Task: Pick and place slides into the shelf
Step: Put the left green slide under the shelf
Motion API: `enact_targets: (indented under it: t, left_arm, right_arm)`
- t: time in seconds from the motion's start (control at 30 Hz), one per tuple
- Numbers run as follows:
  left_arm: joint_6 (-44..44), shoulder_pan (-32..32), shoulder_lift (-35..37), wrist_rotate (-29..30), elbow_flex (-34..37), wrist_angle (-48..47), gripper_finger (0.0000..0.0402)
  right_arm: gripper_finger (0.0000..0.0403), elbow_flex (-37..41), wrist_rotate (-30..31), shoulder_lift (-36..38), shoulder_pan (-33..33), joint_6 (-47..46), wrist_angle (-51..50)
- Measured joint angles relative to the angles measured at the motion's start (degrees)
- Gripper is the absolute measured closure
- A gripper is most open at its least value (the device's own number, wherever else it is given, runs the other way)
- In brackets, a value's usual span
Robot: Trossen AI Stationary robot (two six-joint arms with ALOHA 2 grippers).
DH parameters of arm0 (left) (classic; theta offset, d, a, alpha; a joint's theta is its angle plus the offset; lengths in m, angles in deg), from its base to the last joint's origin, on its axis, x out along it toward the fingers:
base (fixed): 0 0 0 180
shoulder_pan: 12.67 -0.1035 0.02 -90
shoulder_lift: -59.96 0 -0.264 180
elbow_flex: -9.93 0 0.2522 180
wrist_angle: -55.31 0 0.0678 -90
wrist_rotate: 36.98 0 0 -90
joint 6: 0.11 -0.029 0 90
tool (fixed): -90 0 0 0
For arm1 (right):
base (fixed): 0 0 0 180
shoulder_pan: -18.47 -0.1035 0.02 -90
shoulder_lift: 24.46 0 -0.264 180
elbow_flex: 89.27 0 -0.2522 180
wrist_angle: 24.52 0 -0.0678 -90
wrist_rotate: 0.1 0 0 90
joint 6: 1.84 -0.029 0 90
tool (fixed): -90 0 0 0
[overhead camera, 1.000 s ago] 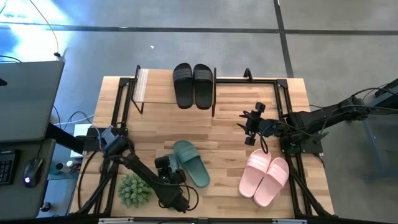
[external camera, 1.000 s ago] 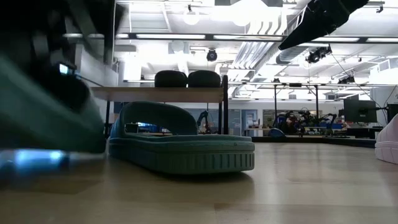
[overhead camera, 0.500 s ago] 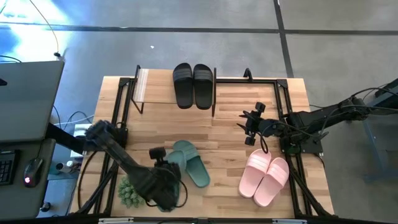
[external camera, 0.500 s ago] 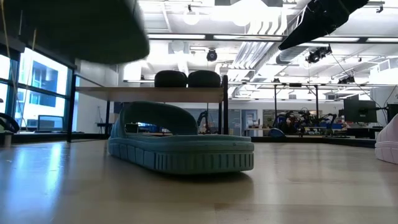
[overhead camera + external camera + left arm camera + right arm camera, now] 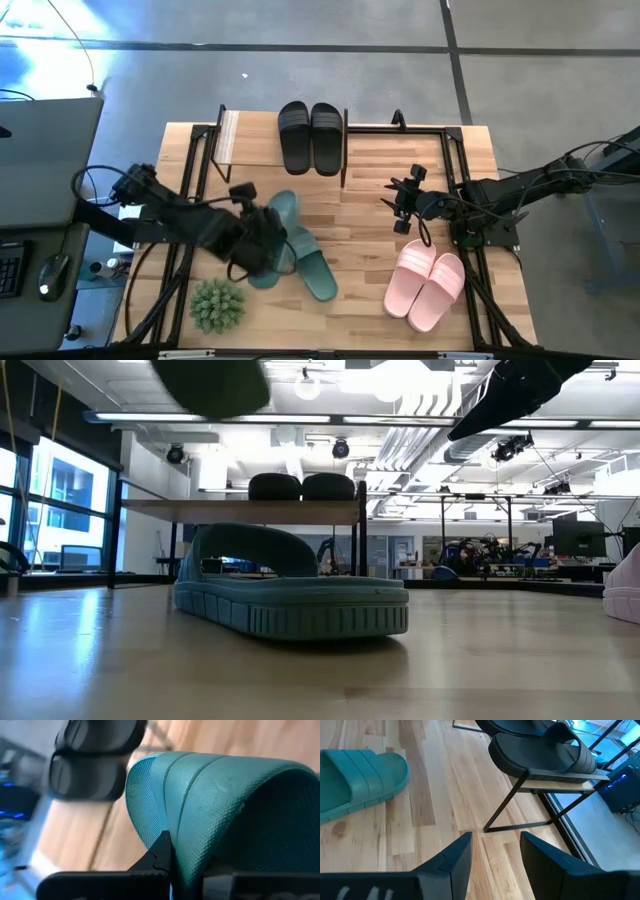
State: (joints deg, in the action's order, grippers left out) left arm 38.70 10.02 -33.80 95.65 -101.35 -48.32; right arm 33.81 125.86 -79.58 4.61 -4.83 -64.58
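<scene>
My left gripper (image 5: 262,243) is shut on one dark green slide (image 5: 284,210), held in the air above the table's near middle. The slide's strap (image 5: 225,795) fills the left wrist view, and its dark underside (image 5: 210,380) shows at the top of the low view. The other green slide (image 5: 315,268) lies sole down on the table. The black pair (image 5: 310,137) stands on the shelf's top board (image 5: 250,150). The pink pair (image 5: 430,287) lies at the near right. My right gripper (image 5: 403,205) waits open, right of centre. My left gripper holds the green slide by the edge of its wide strap (image 5: 180,845). One finger (image 5: 161,851) lies on the strap's outer face; the strap hides the other. The fingers slant down from the table's left. The slide is lifted clear of the table.
A spiky green plant ball (image 5: 217,305) sits at the near left. The shelf's black frame (image 5: 505,810) stands at the far middle, with bare board (image 5: 240,140) left of the black pair. Black rails (image 5: 455,190) run along the table's sides.
My left gripper has risen from the table near the plant ball and swung toward the far edge, tipping more level. It carries the green slide, which has come off the table and now hangs clear. The other green slide has stayed where it was.
</scene>
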Motion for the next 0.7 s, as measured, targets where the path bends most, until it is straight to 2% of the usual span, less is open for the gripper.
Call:
enact_targets:
  t: [0.13, 0.27, 0.4, 0.5, 0.6, 0.7]
  left_arm:
    - [0.0, -2.1, 3.5, -0.3, 15.3, -0.2, 0.0401]
    - [7.9, -1.0, 8.9, 1.0, 31.5, -0.2, 0.0401]
    - [10.0, -1.0, 14.3, 1.1, 41.9, 2.4, 0.0401]
    - [8.9, -2.1, 17.2, 1.3, 46.7, 4.8, 0.0401]
    - [7.1, -5.8, 18.0, 1.9, 47.6, 6.2, 0.0401]
    - [-1.4, -10.7, 18.3, 4.8, 47.3, 10.9, 0.0401]
  right_arm:
    - [0.0245, 0.0, -0.5, 0.0, 0.0, -0.5, 0.0]
    - [0.0245, 0.0, -0.5, 0.0, 0.0, -0.8, -0.1]
    - [0.0245, 0.0, -0.5, 0.0, 0.0, 0.5, 1.0]
    - [0.0245, 0.0, -0.5, 0.0, 0.0, 1.7, 2.2]
    - [0.0245, 0.0, -0.5, 0.0, 0.0, 2.1, 4.0]
    - [0.0245, 0.0, -0.8, 0.0, 0.0, 3.3, 5.0]
